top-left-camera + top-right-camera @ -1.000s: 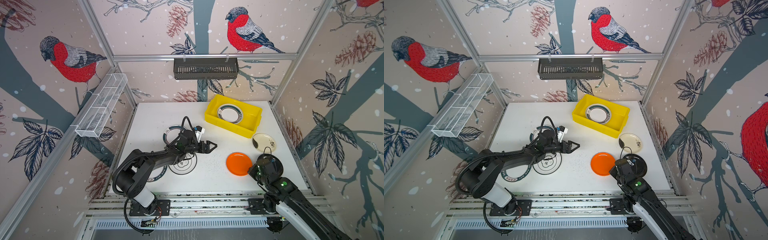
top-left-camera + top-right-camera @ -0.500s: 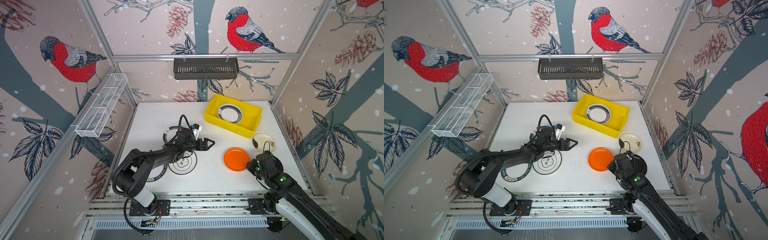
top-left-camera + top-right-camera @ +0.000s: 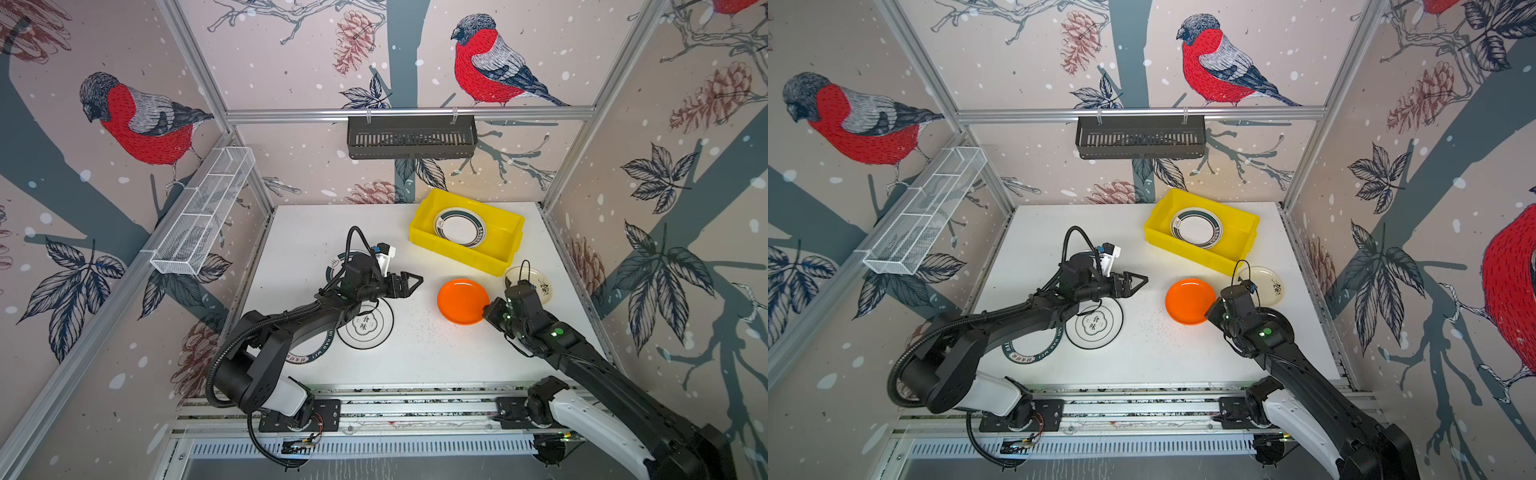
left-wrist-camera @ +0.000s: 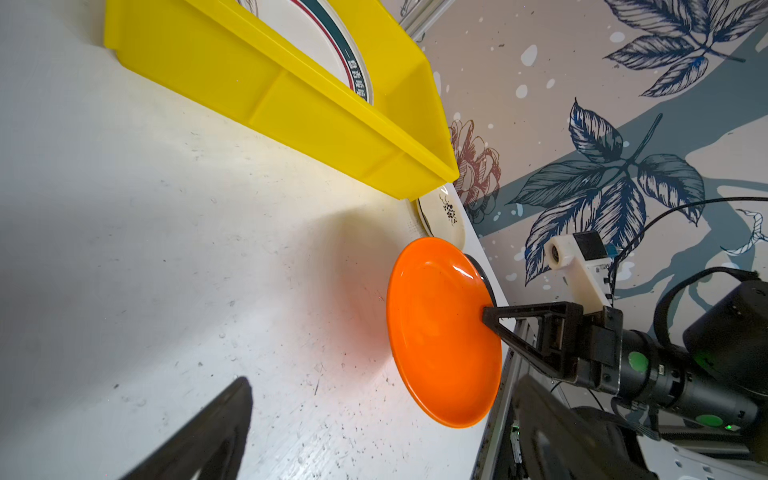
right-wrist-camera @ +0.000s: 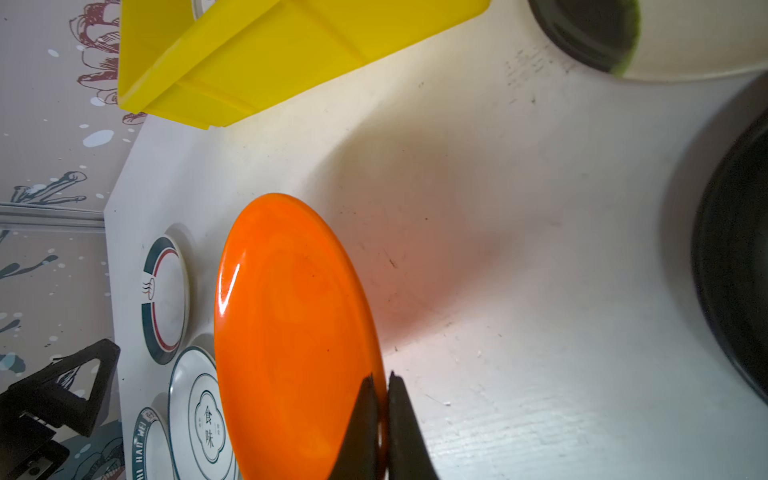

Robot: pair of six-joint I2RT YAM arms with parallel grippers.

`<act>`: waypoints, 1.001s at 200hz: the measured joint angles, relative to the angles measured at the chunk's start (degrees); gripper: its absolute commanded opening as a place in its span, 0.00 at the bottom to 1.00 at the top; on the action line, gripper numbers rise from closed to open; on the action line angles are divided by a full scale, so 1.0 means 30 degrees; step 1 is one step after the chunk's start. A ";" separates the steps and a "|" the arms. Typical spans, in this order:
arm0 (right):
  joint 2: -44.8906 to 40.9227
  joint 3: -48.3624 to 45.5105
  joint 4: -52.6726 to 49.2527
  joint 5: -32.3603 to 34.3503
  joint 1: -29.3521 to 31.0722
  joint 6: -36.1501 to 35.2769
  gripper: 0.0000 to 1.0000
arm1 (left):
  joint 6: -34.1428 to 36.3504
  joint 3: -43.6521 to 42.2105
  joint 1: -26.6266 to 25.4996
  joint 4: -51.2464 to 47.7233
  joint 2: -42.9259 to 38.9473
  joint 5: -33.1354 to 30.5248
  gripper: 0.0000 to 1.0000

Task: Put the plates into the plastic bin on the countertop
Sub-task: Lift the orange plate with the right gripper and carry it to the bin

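plates are mostly outside the bin so far: just one teal-rimmed plate lies flat inside it. the orange plate is the one in play, just in front of the bin's near wall and apart from it. the right gripper is clamped on its rim at the right side, jaws pinched tight with the edge between them. the plate tips up on that side; whether its other edge touches the countertop i can't tell. the left gripper hangs off to the left of the bin's front, jaws spread wide, nothing in them.

left to do, by my count: the orange plate has to go up over the wall and in, then five more. a cream plate sits beside the bin's near right corner, with a dark plate just in front of that, under the right arm. well off to the bin's front left are a black-ringed plate, a lettered plate partly under the left arm, and a second teal plate.
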 measured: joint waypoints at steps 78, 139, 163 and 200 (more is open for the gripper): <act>0.1967 0.2878 0.0495 -0.0015 0.0284 -0.0918 0.00 | 0.1107 -0.0270 0.0270 -0.1996 -0.2455 -0.1778 0.97; 0.4473 0.5996 0.0692 0.0073 0.0452 -0.1982 0.00 | 0.2550 -0.0335 0.0364 -0.4073 -0.4524 -0.4175 0.97; 0.5603 0.7213 0.0736 0.0073 0.0452 -0.2535 0.00 | 0.3104 -0.0342 0.0430 -0.4721 -0.5144 -0.5151 0.97; 0.8306 0.9741 0.0845 0.0066 -0.0102 -0.3803 0.00 | 0.3810 -0.0627 0.0670 -0.5253 -0.5974 -0.6579 0.97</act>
